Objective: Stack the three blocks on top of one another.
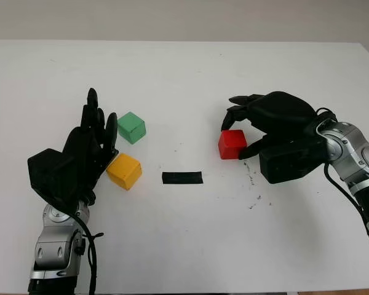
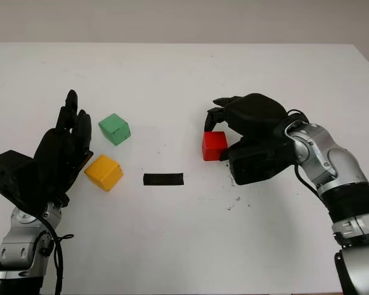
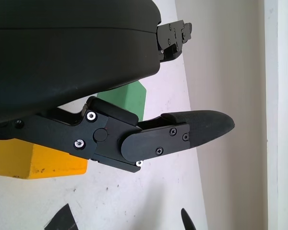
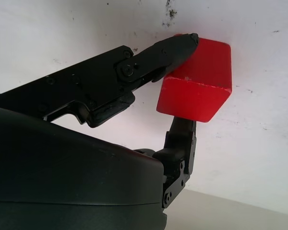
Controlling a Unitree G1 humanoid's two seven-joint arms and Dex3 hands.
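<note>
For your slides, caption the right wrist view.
Right hand grips the red cube block on the white table.

Two blocks [image 1: 127,149] left on the table [image 1: 184,67], third block [image 1: 232,144] right, tape strip [image 1: 182,177] between.

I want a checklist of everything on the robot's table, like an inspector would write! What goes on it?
Surface: white table, with small dark specks near the right hand.
Job's things: red block, green block and yellow block, all separate on the table, none stacked.
Clutter: a strip of black tape between the yellow and red blocks.
Hands: right hand closed on the red block, fingers on opposite sides; left hand open, beside the yellow block, holding nothing.
Cables: black cable along the left forearm; another along the right arm.
Surroundings: plain pale wall behind the table.
</note>
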